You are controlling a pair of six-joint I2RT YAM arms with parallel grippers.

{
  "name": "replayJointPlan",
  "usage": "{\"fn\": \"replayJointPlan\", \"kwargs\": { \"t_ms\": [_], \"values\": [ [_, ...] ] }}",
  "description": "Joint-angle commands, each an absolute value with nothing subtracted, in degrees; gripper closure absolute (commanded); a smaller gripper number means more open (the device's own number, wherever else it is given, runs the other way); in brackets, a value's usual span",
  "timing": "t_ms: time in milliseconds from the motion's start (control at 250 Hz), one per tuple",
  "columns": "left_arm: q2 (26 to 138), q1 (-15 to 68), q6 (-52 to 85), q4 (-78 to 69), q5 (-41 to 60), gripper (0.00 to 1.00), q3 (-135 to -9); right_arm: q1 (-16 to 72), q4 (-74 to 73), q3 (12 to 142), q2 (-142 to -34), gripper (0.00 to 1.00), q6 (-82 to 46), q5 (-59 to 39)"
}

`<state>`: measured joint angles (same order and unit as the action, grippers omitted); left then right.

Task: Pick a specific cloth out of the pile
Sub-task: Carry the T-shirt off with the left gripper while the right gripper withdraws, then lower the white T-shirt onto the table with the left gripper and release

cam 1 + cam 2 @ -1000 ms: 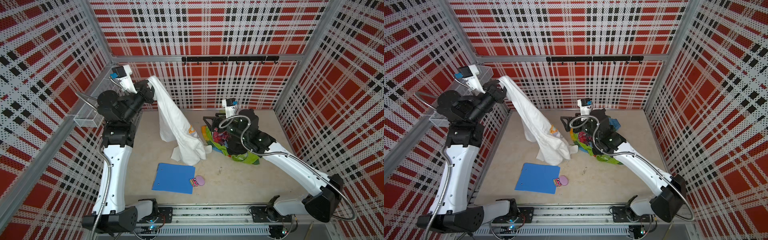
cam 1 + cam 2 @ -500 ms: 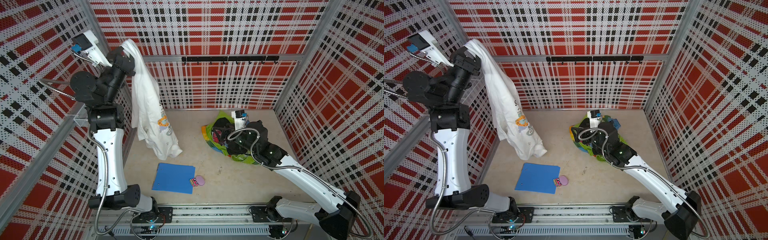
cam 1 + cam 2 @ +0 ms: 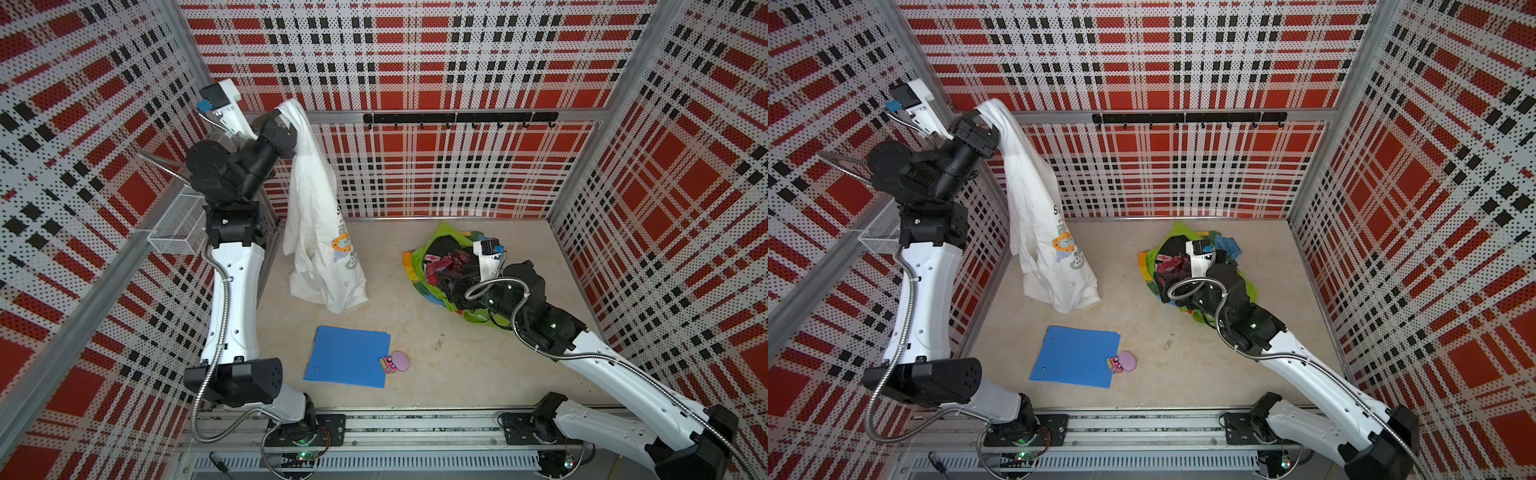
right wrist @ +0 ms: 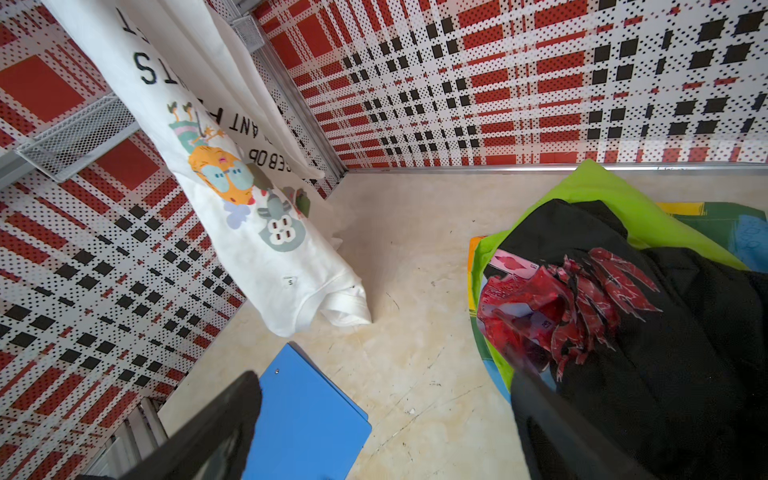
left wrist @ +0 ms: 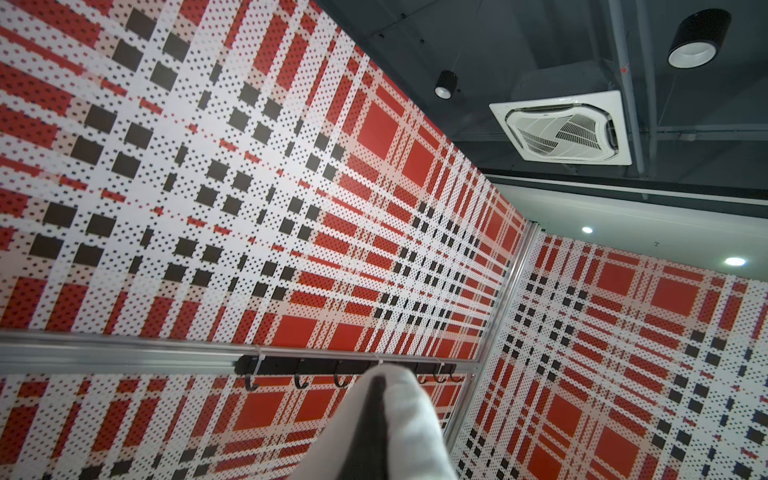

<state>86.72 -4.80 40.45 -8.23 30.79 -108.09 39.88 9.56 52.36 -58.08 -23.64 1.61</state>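
Observation:
The cloth is a white T-shirt with an orange-and-grey cartoon print. It hangs full length from my left gripper, which is shut on its top edge high at the back left. The left wrist view shows white fabric wrapped over that shut left gripper. The shirt's lower end hangs near the floor, apart from the pile. The pile of black, red-pink, lime-green and blue fabrics lies at the back right. My right gripper is open at the pile's left edge, holding nothing.
A blue folder lies on the floor in front of the shirt, with a small pink object at its right edge. A wire basket sits on the left wall. A black hook rail runs along the back wall.
My left gripper lifted the shirt off the pile and swung it up to the left, then came slightly right and down. My right gripper drew back but stayed at the pile's left edge.

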Motion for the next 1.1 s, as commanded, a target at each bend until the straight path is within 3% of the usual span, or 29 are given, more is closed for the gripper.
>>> {"fn": "replayJointPlan", "kwargs": {
  "t_ms": [0,288,672,868,1097],
  "values": [
    [81.16,-4.37,35.77,-11.25,29.83,1.0,-100.2,39.73,7.13,52.02,-57.13,0.0,-24.0,2.57],
    [73.8,-4.02,29.59,-6.28,28.11,1.0,-81.74,39.73,6.59,51.22,-57.85,0.0,-24.21,2.5],
    [72.84,4.28,19.86,3.81,8.22,1.0,-62.98,39.71,6.59,50.18,-57.56,0.0,-24.43,3.1],
    [79.46,4.77,22.32,-0.95,5.28,1.0,-57.66,39.72,6.94,50.14,-57.66,0.0,-24.29,3.08],
    [96.61,2.95,23.37,-2.92,8.33,1.0,-63.96,39.71,7.11,50.01,-58.14,0.0,-24.1,3.37]
  ]
}}
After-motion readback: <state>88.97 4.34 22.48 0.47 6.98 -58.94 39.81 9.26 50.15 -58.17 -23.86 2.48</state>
